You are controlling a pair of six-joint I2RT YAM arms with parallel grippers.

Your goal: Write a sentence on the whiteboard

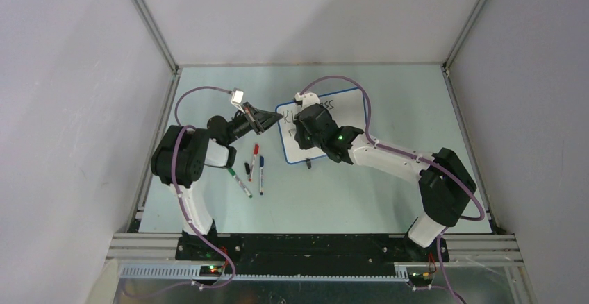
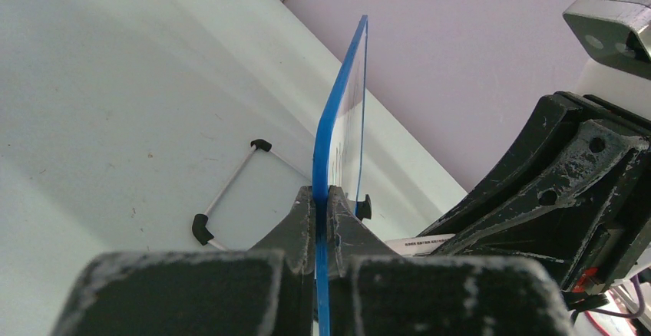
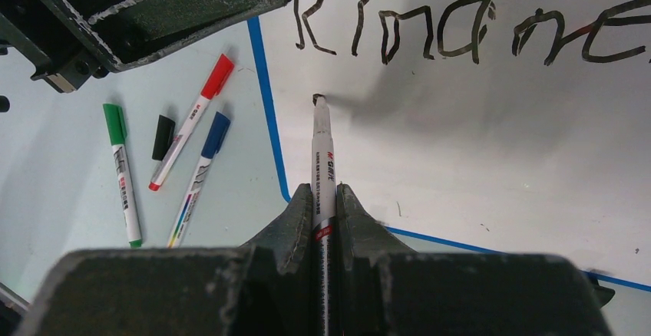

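Right pincer (image 3: 320,202) held my black marker (image 3: 322,148) tight | left pincer (image 2: 322,202) clamped whiteboard (image 3: 499,167) rim | sentence (image 3: 430,37) half written, I judged; second line wanted next.

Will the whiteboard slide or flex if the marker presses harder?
Probably stiff: the whiteboard edge looks thin yet straight. Glossy face, so the marker tip may skid. Likely light and apt to shift, but the left gripper clamps its rim.

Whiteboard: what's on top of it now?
Black handwriting "Kindne", running out of the right wrist view, and below the K the tip of the marker held in the right fingers. From above, the right arm covers most of the whiteboard, hiding the rest.
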